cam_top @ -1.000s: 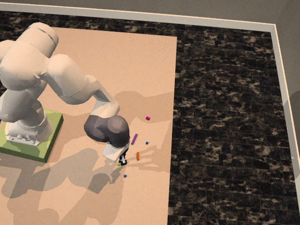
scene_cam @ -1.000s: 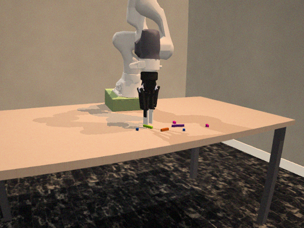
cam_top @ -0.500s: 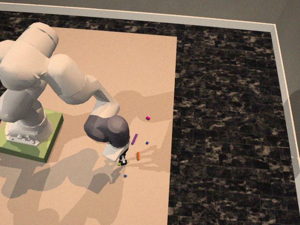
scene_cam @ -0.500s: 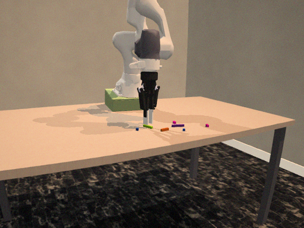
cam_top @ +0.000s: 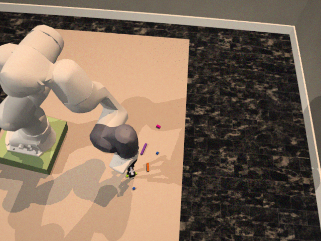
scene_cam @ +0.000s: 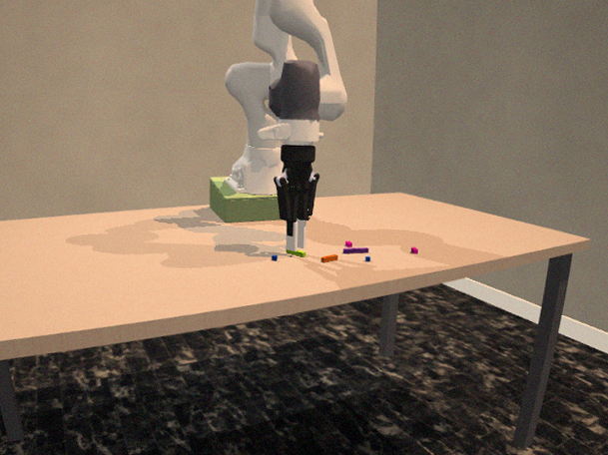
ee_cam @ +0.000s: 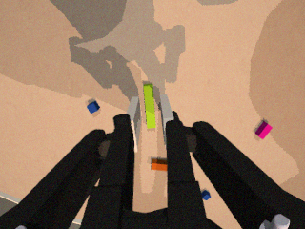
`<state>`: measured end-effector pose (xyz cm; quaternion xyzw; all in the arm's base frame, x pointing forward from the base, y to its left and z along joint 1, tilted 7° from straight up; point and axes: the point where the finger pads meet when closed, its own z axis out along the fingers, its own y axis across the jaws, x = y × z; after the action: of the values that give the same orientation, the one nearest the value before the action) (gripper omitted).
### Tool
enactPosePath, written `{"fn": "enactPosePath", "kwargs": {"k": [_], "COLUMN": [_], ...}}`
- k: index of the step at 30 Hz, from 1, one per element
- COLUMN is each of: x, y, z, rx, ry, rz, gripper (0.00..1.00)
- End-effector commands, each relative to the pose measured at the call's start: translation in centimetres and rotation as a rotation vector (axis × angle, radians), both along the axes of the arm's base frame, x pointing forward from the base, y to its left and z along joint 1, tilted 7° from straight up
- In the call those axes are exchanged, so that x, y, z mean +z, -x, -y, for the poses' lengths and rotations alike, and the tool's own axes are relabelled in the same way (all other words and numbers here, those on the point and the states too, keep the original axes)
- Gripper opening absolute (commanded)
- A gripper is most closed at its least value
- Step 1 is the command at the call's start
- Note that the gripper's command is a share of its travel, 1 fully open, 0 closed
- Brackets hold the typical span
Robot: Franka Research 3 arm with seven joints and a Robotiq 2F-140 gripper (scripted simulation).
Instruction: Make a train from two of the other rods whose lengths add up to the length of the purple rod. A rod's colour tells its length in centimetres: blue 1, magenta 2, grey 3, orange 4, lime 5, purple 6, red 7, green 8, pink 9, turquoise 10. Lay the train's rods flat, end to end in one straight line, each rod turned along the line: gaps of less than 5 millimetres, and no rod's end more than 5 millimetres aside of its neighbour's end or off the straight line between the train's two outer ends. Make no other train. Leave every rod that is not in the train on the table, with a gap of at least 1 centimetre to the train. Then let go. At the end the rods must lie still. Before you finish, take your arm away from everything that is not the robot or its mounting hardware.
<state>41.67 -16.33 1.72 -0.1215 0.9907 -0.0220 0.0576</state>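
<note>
My gripper [cam_top: 131,173] [scene_cam: 294,245] [ee_cam: 150,107] points straight down at the table. Its fingers are open a little and stand on either side of the lime rod [scene_cam: 296,253] [ee_cam: 149,114], with a thin gap on each side. The rod lies flat on the table. The purple rod [cam_top: 143,148] [scene_cam: 355,249] lies a short way off. The orange rod [cam_top: 147,166] [scene_cam: 329,257] [ee_cam: 159,166] lies between them, close to the lime rod. One blue cube [cam_top: 133,188] [scene_cam: 274,256] [ee_cam: 93,107] sits near the lime rod's other side. A second blue cube [cam_top: 157,152] [scene_cam: 368,258] [ee_cam: 205,195] sits by the purple rod.
A magenta rod [cam_top: 158,126] [scene_cam: 414,249] lies farther out toward the table edge. Another magenta rod [scene_cam: 348,243] lies just behind the purple rod, hidden by the arm in the top view. The green robot base [cam_top: 54,145] [scene_cam: 233,204] stands at the back.
</note>
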Motion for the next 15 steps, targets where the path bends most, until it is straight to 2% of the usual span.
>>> {"fn": "enactPosePath", "kwargs": {"k": [1,15], "x": [-0.25,-1.16], "y": [-0.13,-0.24], "z": [0.1,0.13], "rx": [-0.005,-0.005], "ry": [0.002,0.002], "rz": [0.003,0.003], "gripper": [0.15,0.15]}}
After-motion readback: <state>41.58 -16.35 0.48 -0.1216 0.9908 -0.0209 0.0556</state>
